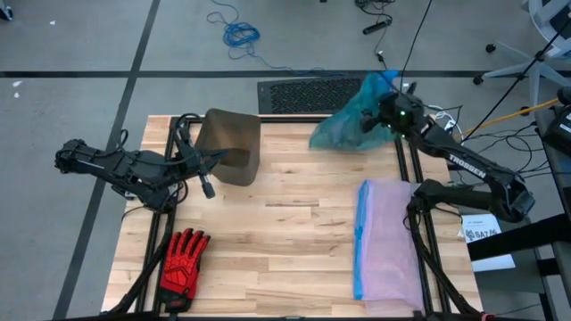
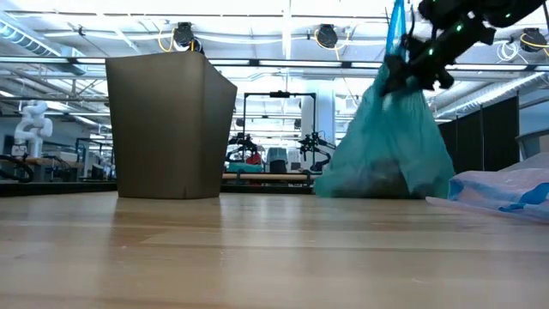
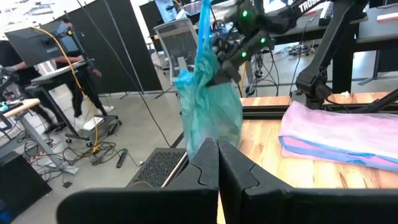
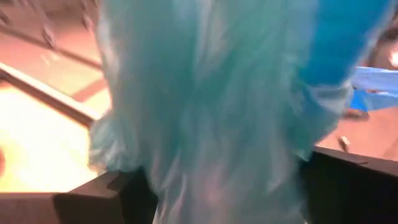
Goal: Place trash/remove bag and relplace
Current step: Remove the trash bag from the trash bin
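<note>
Bare tabletop (image 2: 257, 257) lies nearest in the low view, then the bin (image 2: 167, 124). The left gripper (image 1: 207, 185) is closed and empty beside it. Farther off, the right gripper (image 1: 385, 114) is part open around the bag's (image 2: 386, 142) gathered neck, its base touching the far edge. Removal looks under way; next, carry it clear, then fetch the lilac bag (image 1: 388, 241).
</note>
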You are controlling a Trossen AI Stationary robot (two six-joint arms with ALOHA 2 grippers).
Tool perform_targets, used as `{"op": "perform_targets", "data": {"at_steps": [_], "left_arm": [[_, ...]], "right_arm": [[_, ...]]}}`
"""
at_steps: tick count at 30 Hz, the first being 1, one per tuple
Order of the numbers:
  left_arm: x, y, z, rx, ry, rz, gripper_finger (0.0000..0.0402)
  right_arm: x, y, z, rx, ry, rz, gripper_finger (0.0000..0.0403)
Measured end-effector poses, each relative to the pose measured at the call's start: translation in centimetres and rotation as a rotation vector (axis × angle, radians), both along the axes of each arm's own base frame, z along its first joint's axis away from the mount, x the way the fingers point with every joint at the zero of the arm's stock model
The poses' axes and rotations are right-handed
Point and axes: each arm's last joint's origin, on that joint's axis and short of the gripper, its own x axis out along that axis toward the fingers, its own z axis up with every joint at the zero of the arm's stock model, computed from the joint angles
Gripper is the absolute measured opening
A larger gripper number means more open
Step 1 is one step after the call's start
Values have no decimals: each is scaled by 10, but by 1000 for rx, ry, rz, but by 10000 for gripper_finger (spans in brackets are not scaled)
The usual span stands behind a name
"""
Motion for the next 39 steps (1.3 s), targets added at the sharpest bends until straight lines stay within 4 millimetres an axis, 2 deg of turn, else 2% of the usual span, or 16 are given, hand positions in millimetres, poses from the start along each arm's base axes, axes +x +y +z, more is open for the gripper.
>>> {"op": "perform_targets", "data": {"at_steps": [6,11,14,25,28,31,33,37,39], "left_arm": [[0,0,0,0,0,-1,0],[0,0,0,0,0,-1,0],[0,0,0,0,0,-1,0],[0,0,-1,-4,3,0,0],[0,0,-1,-3,4,0,0],[0,0,-1,-3,5,0,0],[0,0,-1,-3,5,0,0],[0,0,-1,-4,5,0,0],[0,0,-1,-4,5,0,0]], "right_arm": [[10,-11,-31,144,163,-9,282],[13,-15,-35,155,194,-3,282],[11,-14,-21,159,236,-35,282],[2,-7,57,125,362,-37,282],[-3,-2,72,135,379,-26,275],[-5,2,74,150,428,-22,235],[-5,3,72,151,446,-42,181],[-3,3,55,190,484,-39,32],[-2,4,43,214,504,-31,15]]}}
